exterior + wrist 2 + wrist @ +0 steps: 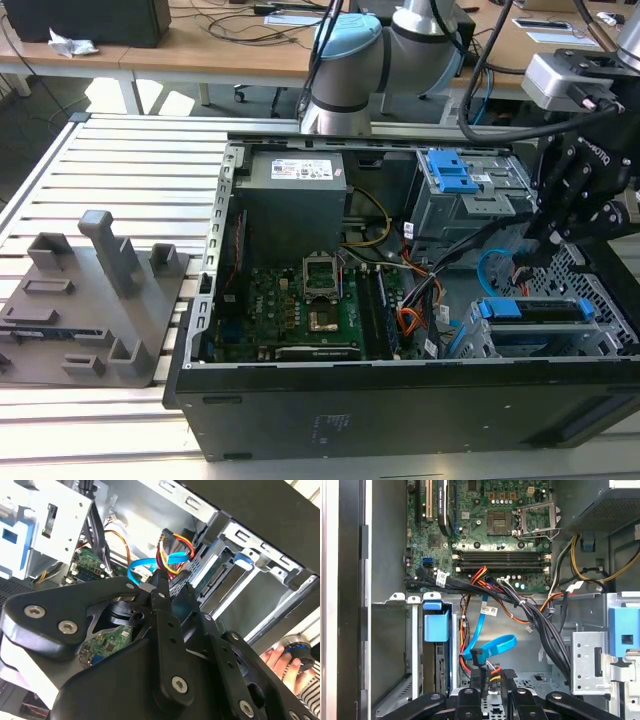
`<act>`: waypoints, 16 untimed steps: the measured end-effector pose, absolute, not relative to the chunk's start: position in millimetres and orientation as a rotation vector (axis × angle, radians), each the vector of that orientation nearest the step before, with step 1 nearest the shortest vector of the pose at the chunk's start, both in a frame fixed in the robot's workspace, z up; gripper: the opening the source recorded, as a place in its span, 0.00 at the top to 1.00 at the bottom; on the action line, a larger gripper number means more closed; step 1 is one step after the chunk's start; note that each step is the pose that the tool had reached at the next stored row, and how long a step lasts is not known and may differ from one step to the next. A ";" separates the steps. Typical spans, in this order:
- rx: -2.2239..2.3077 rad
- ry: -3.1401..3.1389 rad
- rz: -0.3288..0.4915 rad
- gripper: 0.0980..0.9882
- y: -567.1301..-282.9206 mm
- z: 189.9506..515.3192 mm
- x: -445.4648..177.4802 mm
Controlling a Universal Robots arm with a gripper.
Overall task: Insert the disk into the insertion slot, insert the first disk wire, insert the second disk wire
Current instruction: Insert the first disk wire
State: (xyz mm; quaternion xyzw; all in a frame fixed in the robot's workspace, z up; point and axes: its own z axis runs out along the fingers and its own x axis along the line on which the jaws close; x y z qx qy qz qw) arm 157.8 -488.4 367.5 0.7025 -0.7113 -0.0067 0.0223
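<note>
The disk (535, 311), in its blue carrier, lies inside the insertion slot (520, 346), the low grey cage at the exterior view's right. In the first wrist view the carrier's blue end (434, 627) shows in that cage (395, 645). My gripper (553, 243) hangs just above and behind the cage. It is part open, not yet shut (491, 677) on the plug of the first disk wire (493, 669), the red, orange and black bundle (172, 550). The second disk wire (495, 646), a glossy light-blue loop (140, 565), curls loose right beside the fingertips (161, 582).
A taller grey cage with a blue handle (455, 175) stands behind the slot. Thick black cables (540, 625) cross from the motherboard (300, 300) toward the gripper. A person's hand (280, 661) shows outside the case wall. A grey fixture (95, 300) sits on the slatted table.
</note>
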 end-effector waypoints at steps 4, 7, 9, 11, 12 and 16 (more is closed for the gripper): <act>2.146 -2.192 0.025 0.77 -488.3 365.0 159.8; 2.129 -2.208 0.025 0.77 -486.3 362.8 160.0; 2.114 -2.222 0.024 0.77 -485.1 361.0 160.0; 2.102 -2.233 0.023 0.77 -484.9 359.4 160.0; 2.096 -2.239 0.023 0.77 -484.8 358.4 160.0; 2.086 -2.247 0.024 0.77 -484.8 354.4 160.0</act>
